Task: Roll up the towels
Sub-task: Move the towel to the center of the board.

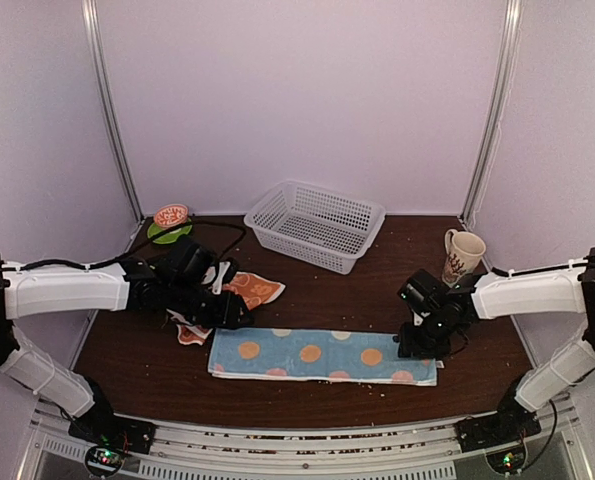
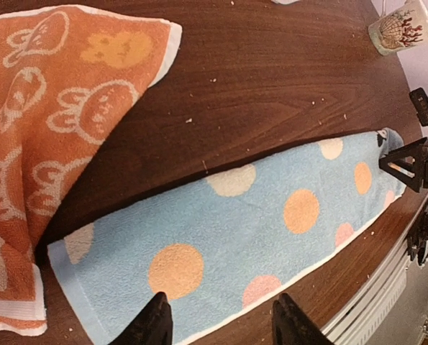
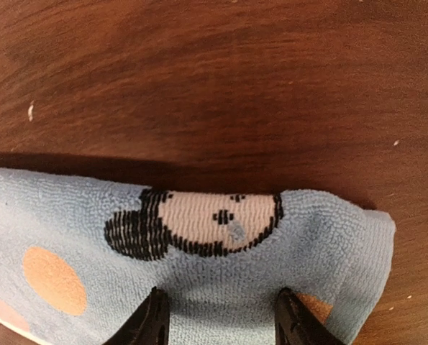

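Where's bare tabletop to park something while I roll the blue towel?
Bare wood lies mid-table between the basket and the blue towel, stretching right toward the mug. Left side is crowded: orange towel, left arm, green dish.

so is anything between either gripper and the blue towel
Nothing visible. The left gripper and right gripper each sit right at one end of the blue towel. The orange towel lies beside the left end, not in between.
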You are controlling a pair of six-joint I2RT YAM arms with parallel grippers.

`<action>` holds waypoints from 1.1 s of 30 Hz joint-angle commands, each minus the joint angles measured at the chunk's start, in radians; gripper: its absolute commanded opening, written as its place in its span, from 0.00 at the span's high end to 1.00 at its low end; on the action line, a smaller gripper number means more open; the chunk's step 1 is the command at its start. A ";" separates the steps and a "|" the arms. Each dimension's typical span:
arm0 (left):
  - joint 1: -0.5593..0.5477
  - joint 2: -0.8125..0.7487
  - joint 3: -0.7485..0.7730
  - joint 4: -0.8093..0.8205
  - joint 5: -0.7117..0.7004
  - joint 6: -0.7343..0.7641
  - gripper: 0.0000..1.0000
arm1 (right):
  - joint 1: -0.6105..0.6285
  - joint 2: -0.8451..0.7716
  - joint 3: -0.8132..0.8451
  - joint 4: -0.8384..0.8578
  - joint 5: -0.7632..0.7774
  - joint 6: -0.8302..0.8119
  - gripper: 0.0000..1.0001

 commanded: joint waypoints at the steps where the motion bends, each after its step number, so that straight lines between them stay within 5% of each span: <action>1: 0.002 -0.003 -0.004 0.049 -0.031 0.009 0.51 | -0.063 0.077 0.030 -0.191 0.039 -0.070 0.48; 10: 0.001 0.043 -0.014 0.101 0.015 0.020 0.51 | -0.199 0.013 0.162 -0.370 0.233 -0.147 0.40; 18: -0.015 0.118 0.050 0.135 0.071 0.041 0.50 | 0.085 -0.120 0.225 -0.196 0.197 0.069 0.40; 24: -0.070 0.310 0.189 0.084 0.054 0.073 0.53 | 0.100 -0.287 0.036 -0.011 0.260 0.219 0.40; 33: -0.078 0.454 0.170 0.120 0.066 -0.017 0.62 | 0.082 -0.401 -0.042 -0.080 0.301 0.217 0.36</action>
